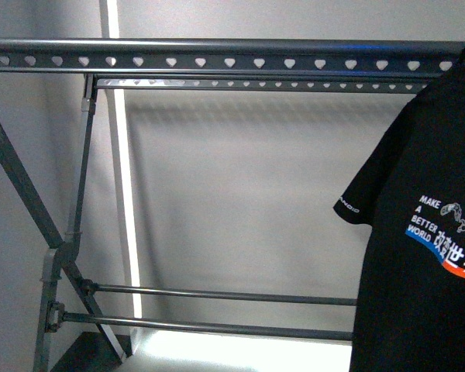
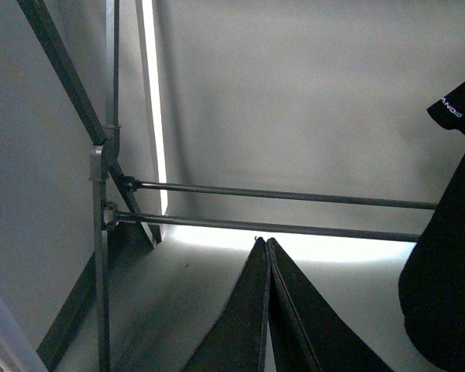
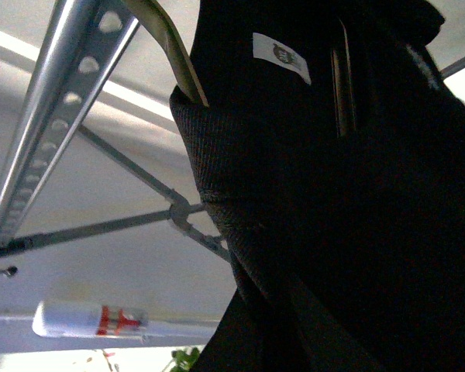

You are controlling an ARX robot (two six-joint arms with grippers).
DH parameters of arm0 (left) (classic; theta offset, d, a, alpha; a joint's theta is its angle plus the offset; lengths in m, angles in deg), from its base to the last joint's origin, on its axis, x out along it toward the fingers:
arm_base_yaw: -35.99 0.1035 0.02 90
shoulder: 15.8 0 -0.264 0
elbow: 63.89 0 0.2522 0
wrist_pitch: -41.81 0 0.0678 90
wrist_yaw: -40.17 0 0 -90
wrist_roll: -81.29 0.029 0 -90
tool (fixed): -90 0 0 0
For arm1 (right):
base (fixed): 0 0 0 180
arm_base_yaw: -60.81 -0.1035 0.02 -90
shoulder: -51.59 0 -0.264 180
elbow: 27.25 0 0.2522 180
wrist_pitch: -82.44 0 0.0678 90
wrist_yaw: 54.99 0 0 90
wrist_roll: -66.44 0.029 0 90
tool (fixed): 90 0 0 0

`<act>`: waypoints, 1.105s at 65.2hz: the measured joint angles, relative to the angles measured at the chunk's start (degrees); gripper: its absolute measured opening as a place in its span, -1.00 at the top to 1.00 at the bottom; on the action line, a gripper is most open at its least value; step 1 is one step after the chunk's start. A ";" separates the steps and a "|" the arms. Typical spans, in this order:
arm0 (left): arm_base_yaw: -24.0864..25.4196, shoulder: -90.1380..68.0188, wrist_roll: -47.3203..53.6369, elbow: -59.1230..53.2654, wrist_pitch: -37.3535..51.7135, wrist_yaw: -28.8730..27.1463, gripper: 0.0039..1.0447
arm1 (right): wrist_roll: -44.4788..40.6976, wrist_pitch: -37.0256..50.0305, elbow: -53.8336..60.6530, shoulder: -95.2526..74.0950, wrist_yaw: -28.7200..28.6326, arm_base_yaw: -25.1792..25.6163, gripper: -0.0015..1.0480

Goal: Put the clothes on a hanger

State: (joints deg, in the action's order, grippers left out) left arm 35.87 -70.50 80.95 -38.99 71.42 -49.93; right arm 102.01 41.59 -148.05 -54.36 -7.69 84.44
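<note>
The clothes (image 1: 426, 256), a black T-shirt printed "MAKE A BETTER WORLD", hang at the right edge of the front view, just below the hanger's top rail (image 1: 217, 59) with its row of heart-shaped holes. In the right wrist view the black cloth (image 3: 333, 201) fills most of the frame beside the punched rail (image 3: 54, 132); my right gripper is shut on the cloth, its jaws buried in it. In the left wrist view my left gripper (image 2: 263, 242) is shut and empty, pointing at the rack's two lower bars (image 2: 279, 209), with the shirt's sleeve (image 2: 453, 232) off to one side.
The rack's slanted legs (image 1: 19, 194) and a jointed bracket (image 1: 58, 263) stand at the left. Two thin lower bars (image 1: 217, 310) cross near the floor. A pale wall lies behind. A curved metal bar (image 3: 174, 54) shows at the shirt's collar.
</note>
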 joint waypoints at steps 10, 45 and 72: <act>0.00 4.33 0.00 -2.86 -1.55 -0.04 0.94 | 6.95 0.37 -3.74 -2.91 1.62 -0.66 0.93; 0.00 20.70 0.07 -10.08 -10.16 -0.04 0.94 | 12.28 7.72 3.17 -6.93 8.96 -6.19 0.90; 0.00 35.93 0.17 -10.10 -24.39 -0.02 0.94 | -6.05 43.06 32.37 19.93 24.46 -5.88 -0.77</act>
State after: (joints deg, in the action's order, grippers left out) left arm 35.87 -34.56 81.13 -49.09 47.03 -49.96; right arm 95.96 84.65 -115.68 -34.43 16.77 78.56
